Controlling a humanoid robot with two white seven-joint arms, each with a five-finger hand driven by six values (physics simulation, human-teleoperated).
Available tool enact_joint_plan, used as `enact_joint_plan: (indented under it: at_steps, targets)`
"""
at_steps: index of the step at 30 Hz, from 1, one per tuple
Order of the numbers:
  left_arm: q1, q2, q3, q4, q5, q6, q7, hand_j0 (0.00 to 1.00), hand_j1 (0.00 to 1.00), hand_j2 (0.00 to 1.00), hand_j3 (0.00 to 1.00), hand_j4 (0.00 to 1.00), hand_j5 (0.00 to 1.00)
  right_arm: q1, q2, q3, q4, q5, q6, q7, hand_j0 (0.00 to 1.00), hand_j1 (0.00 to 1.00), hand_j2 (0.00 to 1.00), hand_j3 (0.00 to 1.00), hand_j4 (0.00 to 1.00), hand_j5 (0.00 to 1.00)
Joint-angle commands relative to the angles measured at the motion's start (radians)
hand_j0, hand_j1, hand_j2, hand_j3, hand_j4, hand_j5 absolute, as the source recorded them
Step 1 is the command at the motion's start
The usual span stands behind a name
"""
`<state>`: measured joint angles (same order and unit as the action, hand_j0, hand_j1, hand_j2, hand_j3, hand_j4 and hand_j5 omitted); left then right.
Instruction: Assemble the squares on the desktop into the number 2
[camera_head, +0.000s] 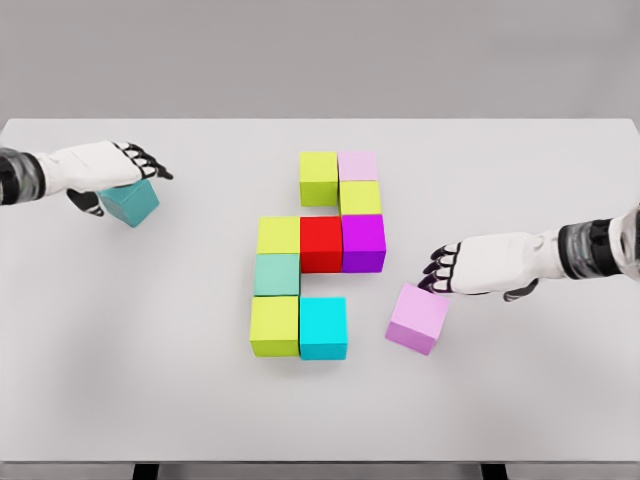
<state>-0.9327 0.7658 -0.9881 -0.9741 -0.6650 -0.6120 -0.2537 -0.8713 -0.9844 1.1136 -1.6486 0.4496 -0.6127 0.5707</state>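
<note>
Left hand (100, 172) open over teal cube (132, 202), far left on bench (520, 400). Right hand (480, 266) fingers curled, touching lilac cube (417, 318), right of block cluster (318, 255).

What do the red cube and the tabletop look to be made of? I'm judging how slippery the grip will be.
Red cube: a uniform matte solid, possibly plastic or painted wood; flat colour, no grain or shine. Tabletop: smooth, light grey, matte, laminate-like; only soft shadows, no reflections. Being a simulator render, neither is certain.
</note>
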Motion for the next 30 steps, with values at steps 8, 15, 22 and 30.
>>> enact_joint_plan:
  at_steps: [8,15,22,30]
  targets:
    - [-0.003,-0.002,-0.009,0.000,-0.008,0.001,-0.033,0.59,0.59,0.59,0.59,0.59,0.59,0.000,0.032,-0.001,-0.017,0.004,0.002,0.008,1.00,1.00,1.00,1.00,1.00,1.00]
    - [-0.011,-0.017,-0.007,0.000,-0.010,0.001,-0.035,0.59,0.59,0.59,0.59,0.59,0.59,-0.002,0.020,-0.018,-0.025,-0.008,0.002,0.005,1.00,1.00,1.00,1.00,1.00,1.00]
    - [-0.026,-0.052,0.011,0.008,-0.011,0.001,-0.035,0.59,0.59,0.59,0.59,0.59,0.59,0.000,-0.091,-0.086,-0.005,-0.057,0.002,-0.003,1.00,1.00,1.00,1.00,1.00,1.00]
    - [-0.064,-0.137,0.019,0.051,-0.011,0.001,-0.035,0.60,0.60,0.60,0.60,0.60,0.60,0.000,-0.197,0.037,-0.111,-0.054,0.002,-0.002,1.00,1.00,1.00,1.00,1.00,1.00]
